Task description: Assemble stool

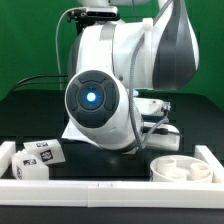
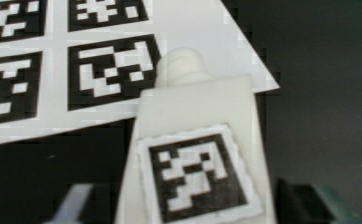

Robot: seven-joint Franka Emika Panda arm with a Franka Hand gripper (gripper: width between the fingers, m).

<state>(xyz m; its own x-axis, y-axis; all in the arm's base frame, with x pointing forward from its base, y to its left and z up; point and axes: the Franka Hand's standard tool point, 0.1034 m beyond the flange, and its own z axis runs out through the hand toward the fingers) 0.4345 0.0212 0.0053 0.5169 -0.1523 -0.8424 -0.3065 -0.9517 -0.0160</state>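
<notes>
Here's the wrist view, and the pincer (image 2: pixel 192 208) is right over a stool leg (image 2: pixel 196 150). The chunky white piece lies straight in the gap between the two dark fingertips (image 2: pixel 62 205), one on each flank. The fingers sit close to its sides, but I cannot tell whether they press on the plastic or stand just off it, so clenched or released is an open question.

The leg's square black-and-white tag faces up at the camera, just ahead of the jaws. Its narrow rounded end points away from the pincer and overlaps the edge of the marker board (image 2: pixel 71 60). That board spreads out beyond the leg, its big tags in clear sight. To the other side of the leg there is only the black table (image 2: pixel 320 80).

Over to the exterior view, where the arm's white bulk fills the middle and hides most of the pincer. The round seat (image 1: pixel 180 168) lies flat on the table at the exterior view's right, low beside the arm and outside the jaws. At the exterior view's left, well apart from the pincer, the spare legs (image 1: pixel 40 157) lie together, more than one showing its tag. A white frame rail (image 1: pixel 100 188) runs along the front of the table.
</notes>
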